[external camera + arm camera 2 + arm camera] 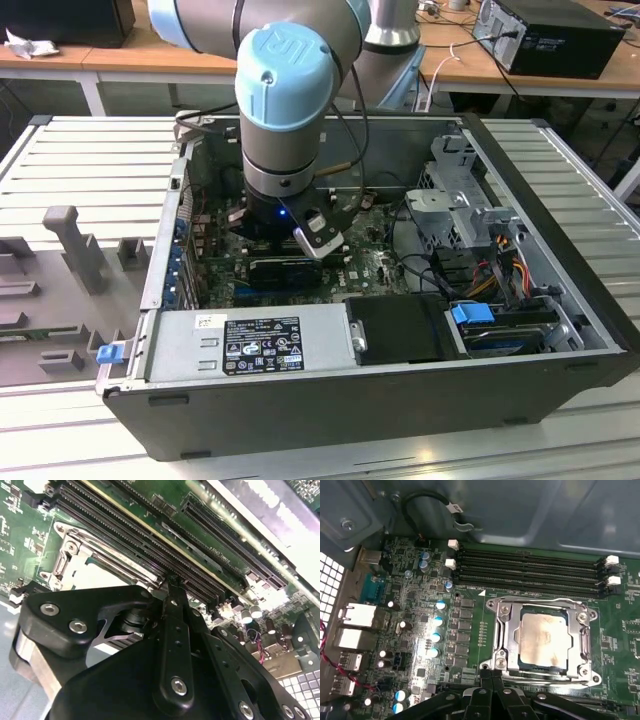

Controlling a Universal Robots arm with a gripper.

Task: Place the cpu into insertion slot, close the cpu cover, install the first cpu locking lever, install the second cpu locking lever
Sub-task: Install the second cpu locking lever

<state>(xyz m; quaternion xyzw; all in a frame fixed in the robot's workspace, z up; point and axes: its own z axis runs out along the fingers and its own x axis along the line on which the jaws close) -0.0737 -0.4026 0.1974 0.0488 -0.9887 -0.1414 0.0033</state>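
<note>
Black gripper (491,676) fingers pressed together, holding nothing, just beside the silvery hinged cpu cover (503,630), which lies flat around the pale silver-grey square cpu (543,639) seated in the socket.

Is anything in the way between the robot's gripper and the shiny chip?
Nothing visible is. In the first wrist view the cpu already lies in the insertion slot, with the cpu cover framing it. The gripper sits right at the frame's near edge, with no cable or part between them.
</note>
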